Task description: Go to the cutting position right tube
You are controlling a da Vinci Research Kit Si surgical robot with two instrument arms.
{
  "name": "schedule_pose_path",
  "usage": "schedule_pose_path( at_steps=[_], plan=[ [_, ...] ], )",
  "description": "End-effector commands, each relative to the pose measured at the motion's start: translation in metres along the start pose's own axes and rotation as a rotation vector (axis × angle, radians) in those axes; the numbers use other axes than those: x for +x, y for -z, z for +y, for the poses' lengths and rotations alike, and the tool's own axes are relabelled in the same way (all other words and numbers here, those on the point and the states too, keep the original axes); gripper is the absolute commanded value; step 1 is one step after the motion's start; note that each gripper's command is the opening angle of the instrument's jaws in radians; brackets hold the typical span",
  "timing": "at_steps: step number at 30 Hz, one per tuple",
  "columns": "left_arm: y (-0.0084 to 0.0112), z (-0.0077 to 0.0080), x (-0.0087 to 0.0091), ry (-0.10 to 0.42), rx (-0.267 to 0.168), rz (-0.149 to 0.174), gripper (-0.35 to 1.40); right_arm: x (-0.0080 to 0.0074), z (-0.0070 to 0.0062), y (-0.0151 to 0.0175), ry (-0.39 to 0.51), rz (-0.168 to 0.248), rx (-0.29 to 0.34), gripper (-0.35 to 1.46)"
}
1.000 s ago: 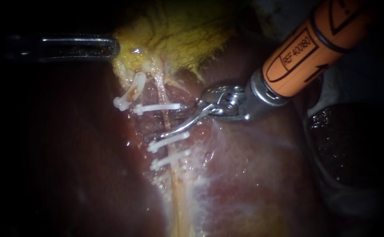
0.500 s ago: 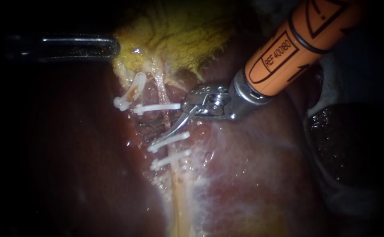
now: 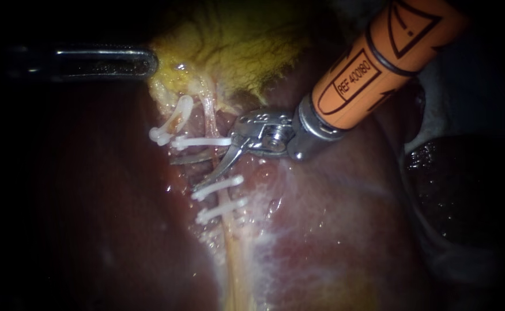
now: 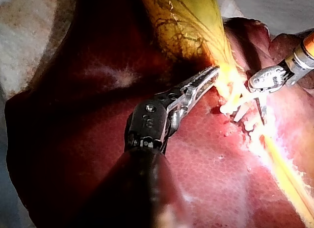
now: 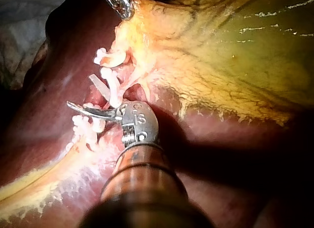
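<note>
The right tube [image 3: 210, 115] runs as a pale strand from the gallbladder's [image 3: 235, 52] yellow neck at the far side toward the near side, lying on the liver [image 3: 333, 219]. One white clip [image 3: 202, 141] crosses it on the far stretch, and two more clips [image 3: 218, 185] sit close together nearer. The right instrument [image 3: 184, 173], on an orange shaft coming in from the far right, has its metal wrist just right of the tube and reaches into the bare stretch between the far clip and the near pair. Its jaws are two thin blades, clearly parted: one points left just near the far clip, the other slants toward the near left and ends beside the first of the near pair. The tube passes through the gap between them close to the hinge; whether either blade touches it cannot be told. To the left a curved clip [image 3: 170, 122] sits on the left tube [image 3: 174, 115]. Farther left, the left instrument [image 3: 146, 62] lies level, its jaws almost together and pinching the gallbladder's yellow edge at the neck.
</note>
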Motion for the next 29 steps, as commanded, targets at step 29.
schedule_pose_path(
  at_steps=[29],
  plan=[
    [-0.0001,0.0,0.0,0.0,0.002,0.0,-0.35,0.0025,-0.0025,-0.0012,0.01,0.076,0.04,0.82]
  ],
)
